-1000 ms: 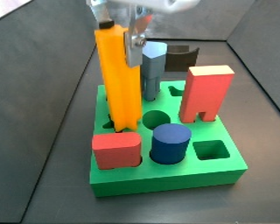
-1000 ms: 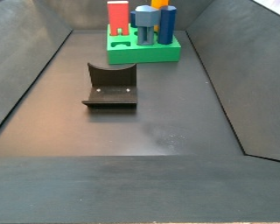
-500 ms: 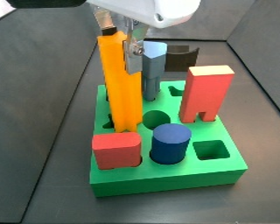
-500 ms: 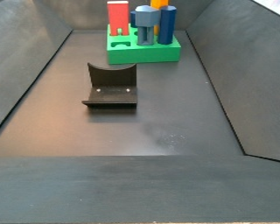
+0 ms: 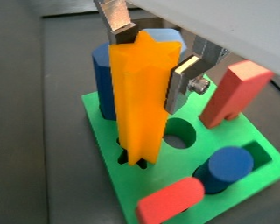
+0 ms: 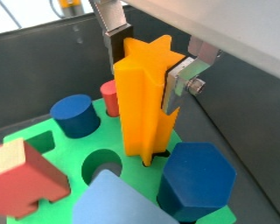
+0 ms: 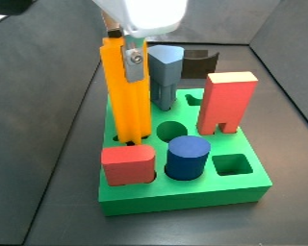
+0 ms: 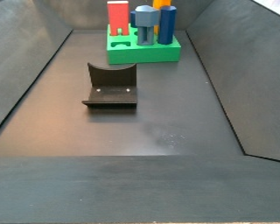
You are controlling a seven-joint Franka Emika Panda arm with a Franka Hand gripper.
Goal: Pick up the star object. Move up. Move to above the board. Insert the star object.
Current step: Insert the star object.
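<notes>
On my screens: one green board on the dark surface. Standing in it I count one orange star object, one red arch block, one dark blue cylinder, one red rounded block, one dark blue hexagonal column and one light blue peg. One fixture sits well apart. One pincer: its silver fingers are pressed against the star's upper sides, gripping it, with the star's foot over its board hole.
</notes>
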